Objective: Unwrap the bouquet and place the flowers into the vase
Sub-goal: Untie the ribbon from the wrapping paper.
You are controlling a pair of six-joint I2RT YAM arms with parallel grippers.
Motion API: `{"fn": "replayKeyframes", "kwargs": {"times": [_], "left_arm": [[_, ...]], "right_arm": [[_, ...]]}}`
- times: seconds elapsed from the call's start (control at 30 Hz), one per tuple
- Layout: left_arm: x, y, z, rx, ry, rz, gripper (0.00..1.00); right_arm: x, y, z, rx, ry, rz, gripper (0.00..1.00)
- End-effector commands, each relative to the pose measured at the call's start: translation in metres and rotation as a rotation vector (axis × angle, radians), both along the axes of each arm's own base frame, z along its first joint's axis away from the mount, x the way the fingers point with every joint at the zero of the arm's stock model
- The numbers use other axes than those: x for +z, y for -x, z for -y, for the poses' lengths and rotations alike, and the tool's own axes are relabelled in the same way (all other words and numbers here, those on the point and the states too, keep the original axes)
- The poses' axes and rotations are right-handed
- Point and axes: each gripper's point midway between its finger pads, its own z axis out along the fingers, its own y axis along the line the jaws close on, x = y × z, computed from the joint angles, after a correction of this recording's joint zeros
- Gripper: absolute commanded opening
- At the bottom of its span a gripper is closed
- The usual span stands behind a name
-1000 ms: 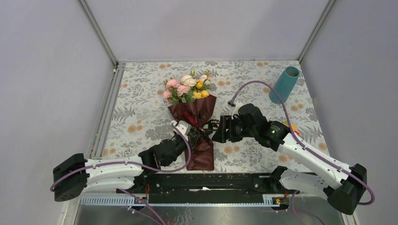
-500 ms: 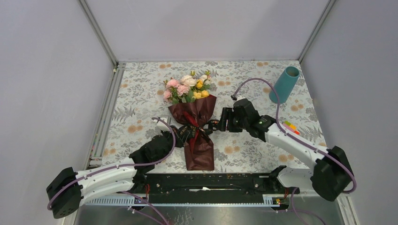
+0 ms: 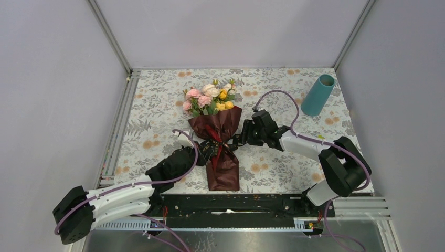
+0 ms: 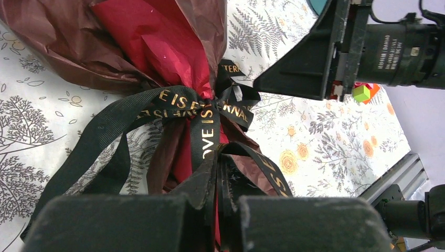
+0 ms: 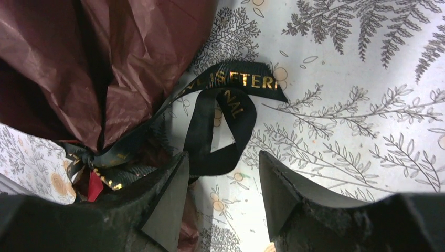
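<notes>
The bouquet [image 3: 220, 137] lies on the tablecloth in dark maroon paper [image 5: 99, 58], and its flowers [image 3: 209, 98] point to the far side. A black ribbon [image 4: 202, 113] with gold letters is tied round its waist. My left gripper [image 4: 226, 181] is shut on a strand of that ribbon just below the knot, at the bouquet's left [image 3: 205, 150]. My right gripper [image 5: 222, 157] stands open at the bouquet's right [image 3: 236, 140]. A ribbon loop [image 5: 231, 107] lies just ahead of its fingertips, touching the left one. The teal vase [image 3: 318, 94] stands at the far right.
A small multicoloured block toy [image 4: 364, 92] lies on the cloth behind the right arm. Grey walls close in the table on three sides. A metal rail [image 3: 118, 131] runs along the left edge, and the arms' base bar [image 3: 236, 205] runs along the near edge.
My right arm has moved forward and down to the ribbon at the bouquet's right side, and its jaws have narrowed a little. My left gripper pulled slightly left a second ago, then held still.
</notes>
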Motion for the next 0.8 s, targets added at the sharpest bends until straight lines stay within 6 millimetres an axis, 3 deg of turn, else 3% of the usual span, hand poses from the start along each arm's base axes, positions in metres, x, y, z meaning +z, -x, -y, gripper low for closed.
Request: {"fn": "replayKeyframes", "kwargs": {"times": [0.0, 0.4, 0.57, 0.77], "left_arm": [[0.024, -0.004, 0.011, -0.023, 0.054, 0.024, 0.00], [0.027, -0.005, 0.006, -0.016, 0.038, 0.031, 0.00], [0.028, -0.005, 0.007, -0.021, 0.038, 0.033, 0.00], [0.030, -0.005, 0.006, -0.020, 0.035, 0.037, 0.00]], "right_arm": [[0.000, -0.013, -0.015, 0.000, -0.059, 0.014, 0.58], [-0.017, -0.004, -0.020, -0.017, -0.090, -0.068, 0.39], [-0.020, -0.002, -0.020, -0.021, -0.089, -0.081, 0.35], [-0.015, -0.002, -0.020, -0.017, -0.097, -0.073, 0.06]]}}
